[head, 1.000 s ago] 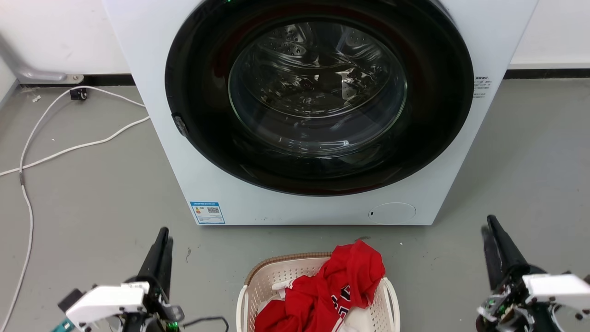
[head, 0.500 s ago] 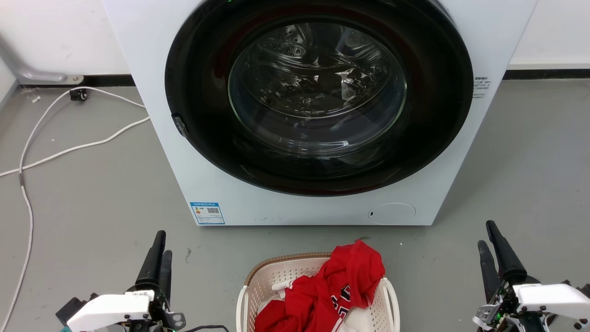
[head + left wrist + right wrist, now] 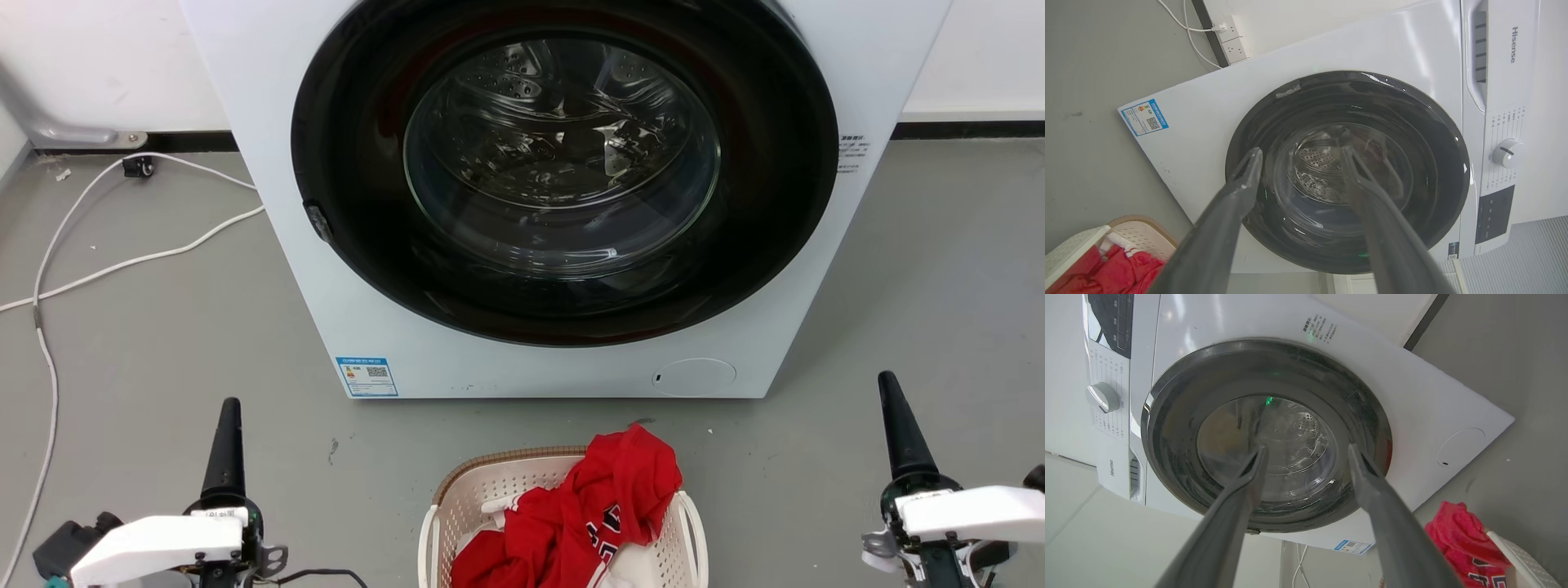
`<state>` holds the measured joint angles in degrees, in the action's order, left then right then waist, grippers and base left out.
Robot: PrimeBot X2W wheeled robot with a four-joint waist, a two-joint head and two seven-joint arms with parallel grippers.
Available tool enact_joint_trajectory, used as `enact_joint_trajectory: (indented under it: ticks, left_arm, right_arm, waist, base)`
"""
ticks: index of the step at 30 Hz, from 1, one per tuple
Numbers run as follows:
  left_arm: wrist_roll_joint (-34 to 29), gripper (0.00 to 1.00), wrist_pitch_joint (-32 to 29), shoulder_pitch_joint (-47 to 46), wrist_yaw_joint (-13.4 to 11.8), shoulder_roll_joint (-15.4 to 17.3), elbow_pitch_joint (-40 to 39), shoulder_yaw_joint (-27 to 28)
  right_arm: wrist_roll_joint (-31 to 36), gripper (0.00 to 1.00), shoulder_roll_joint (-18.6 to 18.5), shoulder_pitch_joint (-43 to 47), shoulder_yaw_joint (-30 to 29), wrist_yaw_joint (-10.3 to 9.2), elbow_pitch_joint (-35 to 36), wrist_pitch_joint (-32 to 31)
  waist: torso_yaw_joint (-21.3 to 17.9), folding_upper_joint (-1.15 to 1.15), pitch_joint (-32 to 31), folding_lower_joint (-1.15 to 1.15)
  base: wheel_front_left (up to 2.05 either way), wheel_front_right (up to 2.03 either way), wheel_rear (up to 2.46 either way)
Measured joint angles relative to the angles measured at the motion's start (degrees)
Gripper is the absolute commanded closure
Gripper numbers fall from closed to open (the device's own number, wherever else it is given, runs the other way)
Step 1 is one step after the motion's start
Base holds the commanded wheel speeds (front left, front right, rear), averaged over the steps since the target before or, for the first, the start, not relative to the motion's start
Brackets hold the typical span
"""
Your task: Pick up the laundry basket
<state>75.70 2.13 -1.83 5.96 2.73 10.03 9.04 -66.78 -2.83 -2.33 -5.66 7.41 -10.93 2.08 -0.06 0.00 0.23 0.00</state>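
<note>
Flanking laundry basket [image 3: 490,490], bare floor [image 3: 775,474], left gripper [image 3: 1301,152], right gripper [image 3: 1307,449], both parted.

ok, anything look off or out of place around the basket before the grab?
Nothing damaged or spilled. The red garment is heaped above the laundry basket rim and hangs over its far right corner, close to that side's handle. A loose white cable trails over the floor left of the washing machine.

Open floor [image 3: 163,367] flanks the laundry basket [image 3: 482,492]; washing machine [image 3: 326,327] blocks beyond.
</note>
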Motion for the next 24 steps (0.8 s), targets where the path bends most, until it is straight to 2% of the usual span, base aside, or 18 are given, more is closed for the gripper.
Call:
enact_joint_trajectory:
  ticks: [11, 15, 24]
  left_arm:
    - [-13.23, 0.0, 2.14, 0.53, -2.93, 0.01, -7.8, -2.5]
    - [-18.4, 0.0, 2.82, 1.31, -3.22, 0.01, -9.67, -3.98]
    - [-31.54, 0.0, 4.37, 1.95, -3.46, 0.02, -12.52, -8.68]
  right_arm:
    - [18.96, 0.0, 0.0, -0.32, 1.01, -0.01, 6.68, 2.11]
    - [25.51, 0.0, 0.0, -0.31, 2.34, -0.01, 8.36, 2.9]
    - [35.46, 0.0, 0.0, 0.14, 3.31, -0.01, 10.33, 4.47]
  waist:
    - [0.02, 0.0, 0.3, 0.0]
    - [-0.04, 0.0, 0.39, 0.0]
    - [-0.15, 0.0, 0.6, 0.0]
  base:
    - [0.0, 0.0, 0.0]
    - [0.0, 0.0, 0.0]
    - [0.0, 0.0, 0.0]
